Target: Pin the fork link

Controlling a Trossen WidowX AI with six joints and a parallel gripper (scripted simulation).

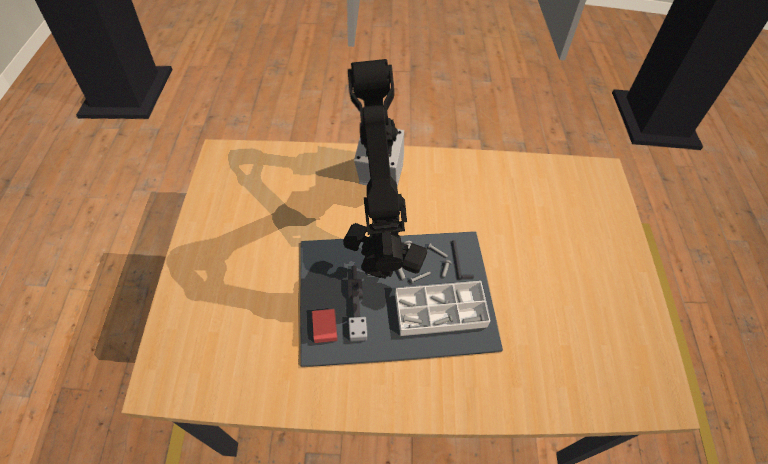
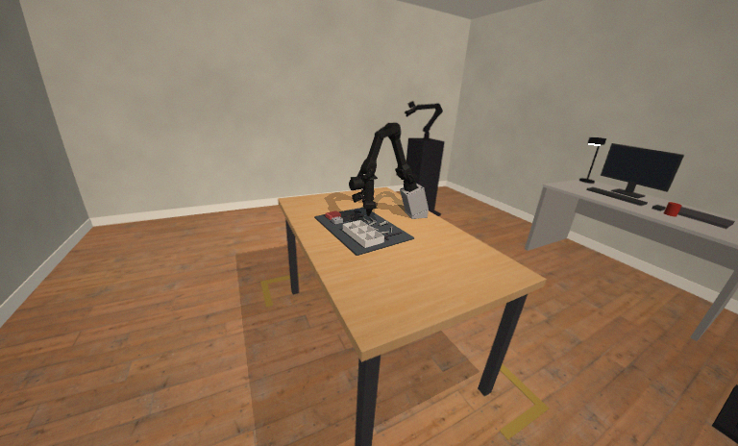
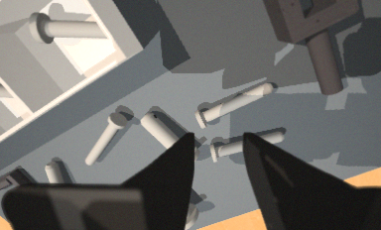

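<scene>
My gripper is partly open and empty, low over the loose pins; the arm hides its fingertips in the top view. In the wrist view, a slim headed pin lies beneath the fingertips, a similar pin beyond it, and a thicker pin to the left. Which one is 12 mm I cannot tell. The dark brown fork link lies left of the gripper in the top view, in line with the light grey eye-plate block. Whether the eye sits between the cheeks is unclear.
The white six-compartment parts box holds several pins. A red block stands left of the eye-plate block. A dark hex key and more loose pins lie behind the box on the dark mat.
</scene>
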